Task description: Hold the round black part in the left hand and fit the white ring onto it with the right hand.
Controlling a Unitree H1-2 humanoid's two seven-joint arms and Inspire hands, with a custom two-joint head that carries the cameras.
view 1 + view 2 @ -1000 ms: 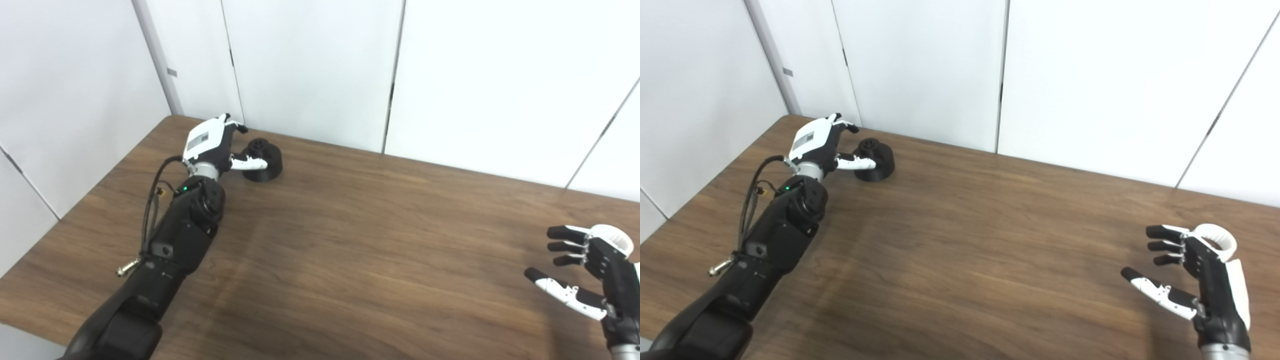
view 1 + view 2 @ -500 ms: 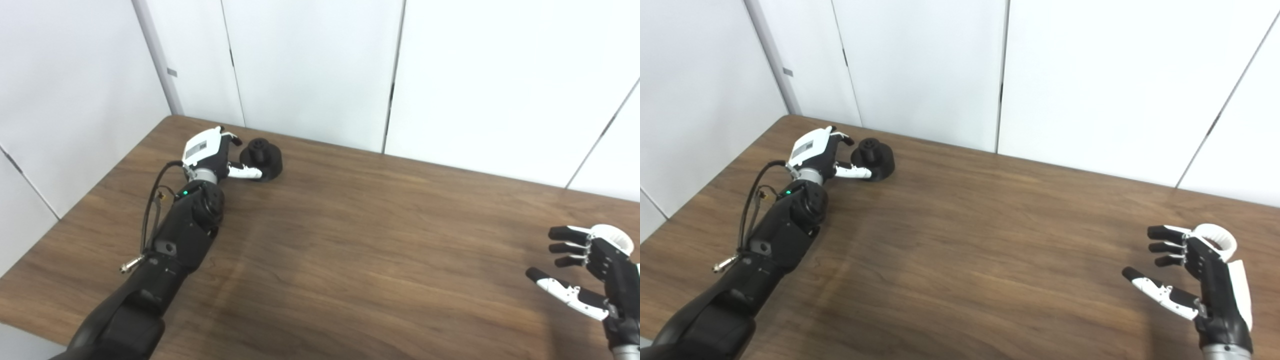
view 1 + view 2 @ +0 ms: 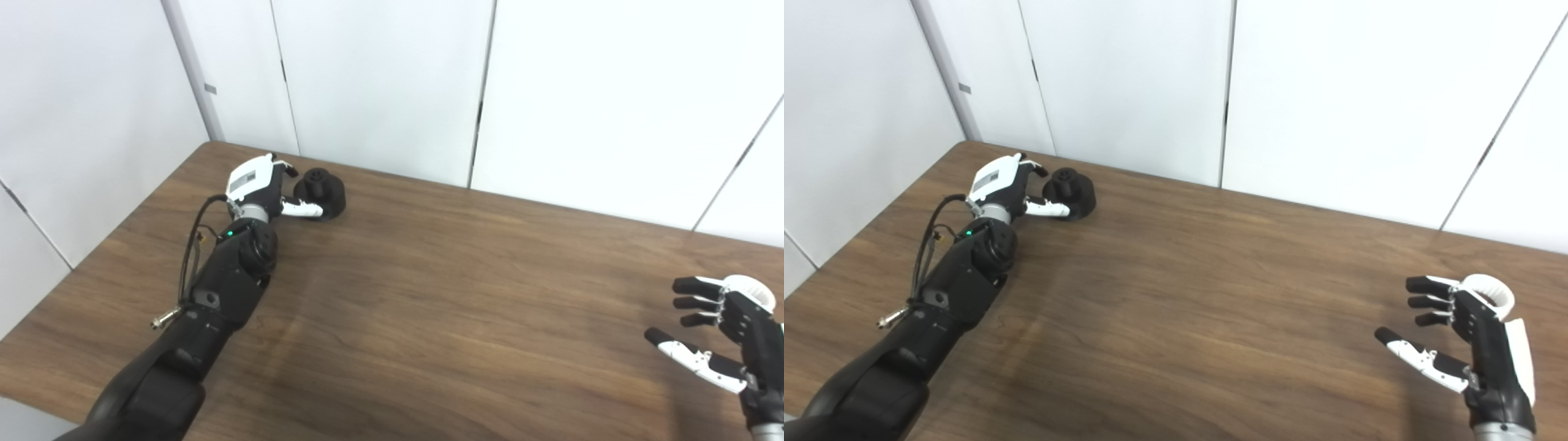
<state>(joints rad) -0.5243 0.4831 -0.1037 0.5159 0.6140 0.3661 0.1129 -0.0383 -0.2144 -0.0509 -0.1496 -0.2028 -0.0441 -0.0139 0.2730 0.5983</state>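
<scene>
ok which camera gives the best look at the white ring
The right eye view: the white ring shows as an open loop behind the right robot hand. In the left eye view it is partly hidden by that hand.

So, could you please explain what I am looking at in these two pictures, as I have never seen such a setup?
Both pictures come from two cameras side by side on a humanoid robot's head, looking down at a brown table. Its arms enter from the bottom edge. The left hand is at the far left corner, its fingers beside a round black part that stands on the table; whether it grips the part yet is unclear. The right hand hovers open at the near right, holding nothing. A white ring shows just behind it.
</scene>
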